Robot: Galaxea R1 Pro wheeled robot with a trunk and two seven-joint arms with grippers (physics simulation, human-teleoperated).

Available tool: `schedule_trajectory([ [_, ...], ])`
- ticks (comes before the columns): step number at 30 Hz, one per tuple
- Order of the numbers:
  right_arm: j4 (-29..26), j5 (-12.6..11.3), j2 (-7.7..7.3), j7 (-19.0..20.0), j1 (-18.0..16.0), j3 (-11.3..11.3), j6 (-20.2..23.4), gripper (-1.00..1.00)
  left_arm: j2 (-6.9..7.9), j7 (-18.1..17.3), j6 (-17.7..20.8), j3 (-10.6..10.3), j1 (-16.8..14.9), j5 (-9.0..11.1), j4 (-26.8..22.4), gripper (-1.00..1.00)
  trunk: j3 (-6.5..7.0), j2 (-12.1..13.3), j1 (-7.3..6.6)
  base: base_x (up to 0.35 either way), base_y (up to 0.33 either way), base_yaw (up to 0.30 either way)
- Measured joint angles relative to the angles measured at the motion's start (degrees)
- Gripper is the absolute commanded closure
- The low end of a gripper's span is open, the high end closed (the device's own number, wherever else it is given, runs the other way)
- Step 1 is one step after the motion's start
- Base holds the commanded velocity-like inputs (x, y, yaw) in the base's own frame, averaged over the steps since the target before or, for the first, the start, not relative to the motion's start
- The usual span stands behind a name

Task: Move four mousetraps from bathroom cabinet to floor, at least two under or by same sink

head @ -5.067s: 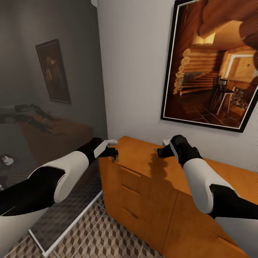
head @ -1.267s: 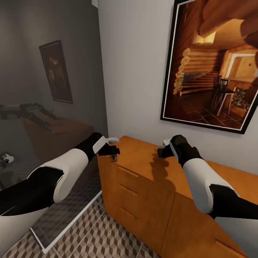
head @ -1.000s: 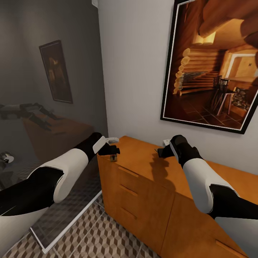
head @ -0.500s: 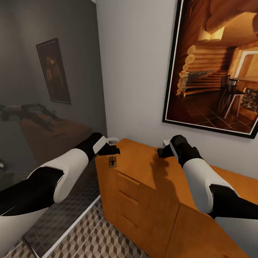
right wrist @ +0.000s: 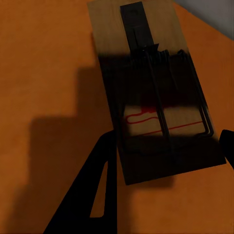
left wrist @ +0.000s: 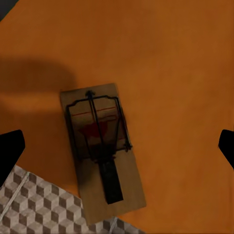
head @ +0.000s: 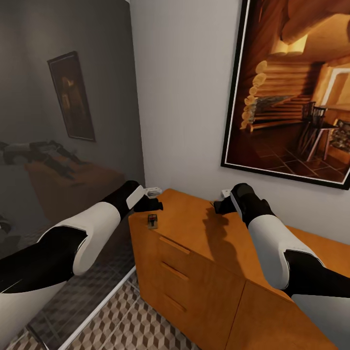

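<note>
Matt wooden cabinet, wooden mousetrap

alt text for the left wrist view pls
A wooden mousetrap with a black wire spring lies flat on the orange cabinet top, at its edge, with patterned floor tiles visible beyond. The left gripper's dark jaws stand wide apart on either side.

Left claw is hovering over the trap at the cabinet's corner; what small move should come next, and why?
Probably lower the left claw straight down, then close. The mousetrap lies flat on the cabinet top between the wide-open fingertips, one end at the edge above the bathroom floor, so a sideways nudge might tip it off.
</note>
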Motion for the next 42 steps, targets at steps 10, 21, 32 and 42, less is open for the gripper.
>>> schedule_trajectory([
  [10,0.0,0.0,-0.01,0.0,0.0,0.0,0.0,1.0,0.15,0.2,0.7,0.3,0.0,0.3,2.8,-1.0,0.0,0.0,0.0,0.0,0.0,0.0],
  [21,0.0,0.1,-0.1,0.0,0.0,0.0,0.0,1.0,0.28,1.6,3.0,0.4,0.0,0.1,2.9,-1.0,0.0,0.0,0.0,0.0,0.0,0.0],
  [32,0.0,0.1,-0.08,0.0,0.0,0.0,0.0,1.0,0.22,1.6,3.0,0.3,0.0,0.0,2.5,-1.0,0.0,0.0,0.0,0.0,0.0,0.0],
  [42,0.0,0.1,-0.07,-0.1,0.0,0.0,0.0,1.0,0.05,2.3,3.0,0.2,0.0,-0.1,2.3,-1.0,0.0,0.0,0.0,0.0,0.0,0.0],
])
